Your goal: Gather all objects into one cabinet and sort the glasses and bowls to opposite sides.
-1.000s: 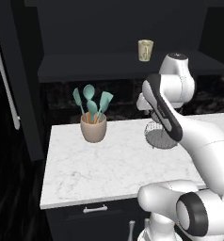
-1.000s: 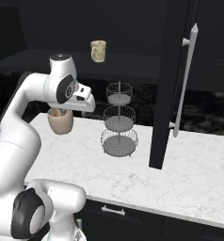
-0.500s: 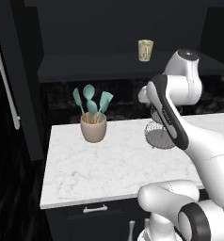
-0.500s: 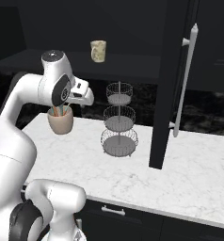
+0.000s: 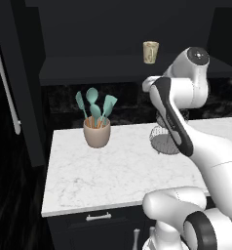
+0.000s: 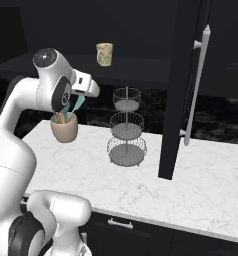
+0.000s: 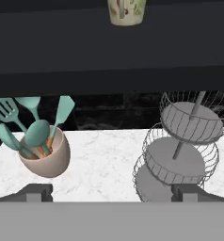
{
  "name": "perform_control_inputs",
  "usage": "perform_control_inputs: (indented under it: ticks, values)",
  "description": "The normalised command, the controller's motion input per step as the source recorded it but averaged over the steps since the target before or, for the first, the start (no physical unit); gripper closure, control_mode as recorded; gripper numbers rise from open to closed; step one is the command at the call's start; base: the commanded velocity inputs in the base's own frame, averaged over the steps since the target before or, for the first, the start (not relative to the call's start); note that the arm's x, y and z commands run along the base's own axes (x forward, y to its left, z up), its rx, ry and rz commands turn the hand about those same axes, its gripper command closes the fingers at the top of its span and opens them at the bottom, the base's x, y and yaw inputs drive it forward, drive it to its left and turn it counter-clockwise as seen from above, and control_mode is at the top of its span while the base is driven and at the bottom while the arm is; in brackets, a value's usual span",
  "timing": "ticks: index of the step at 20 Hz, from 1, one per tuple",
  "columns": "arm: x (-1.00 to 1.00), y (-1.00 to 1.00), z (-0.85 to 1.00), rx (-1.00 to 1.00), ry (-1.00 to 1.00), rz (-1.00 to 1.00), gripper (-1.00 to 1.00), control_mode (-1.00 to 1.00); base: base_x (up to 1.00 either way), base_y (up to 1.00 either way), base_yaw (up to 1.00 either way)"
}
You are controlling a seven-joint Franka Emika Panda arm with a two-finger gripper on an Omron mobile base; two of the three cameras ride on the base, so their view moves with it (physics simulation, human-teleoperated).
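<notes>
Hand view: the open, empty claw point(image 7: 112, 193) should rise squarely toward the speckled tan cup point(image 7: 126, 11) on the shelf point(image 7: 62, 47).

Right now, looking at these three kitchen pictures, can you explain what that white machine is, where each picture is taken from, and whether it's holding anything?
It is a white robot arm in a computer-drawn kitchen. Two pictures come from cameras behind the arm, left and right, looking forward over it. The third looks out from its hand: the gripper shows as two dark tips at the bottom, apart, with nothing between them. On the marble counter stand a pot of teal utensils and a three-tier wire basket stand. A speckled cup sits on the dark shelf above. An open cabinet door with a pale handle stands on the right.
</notes>
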Motion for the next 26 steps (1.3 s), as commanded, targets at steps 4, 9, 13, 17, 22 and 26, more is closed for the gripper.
perform_control_inputs:
  ticks: [4,9,13,17,22,26]
  values:
    - [0.46,0.0,0.39,0.0,-0.15,-0.05,-1.0,-1.0,0.0,0.0,0.0]
    - [0.37,0.0,0.38,-0.02,-0.09,-0.02,-1.0,-1.0,0.0,0.0,0.0]
    - [0.09,0.0,0.39,0.0,-0.05,0.0,-1.0,-1.0,0.0,0.0,0.0]
    - [0.51,0.0,0.06,0.0,-0.11,-0.02,-1.0,-1.0,0.0,0.0,0.0]
    - [0.51,0.0,0.0,0.0,-0.1,-0.04,-1.0,-1.0,0.0,0.0,0.0]
    - [0.55,-0.08,0.06,0.0,0.0,-0.05,-1.0,-1.0,0.0,0.0,0.0]
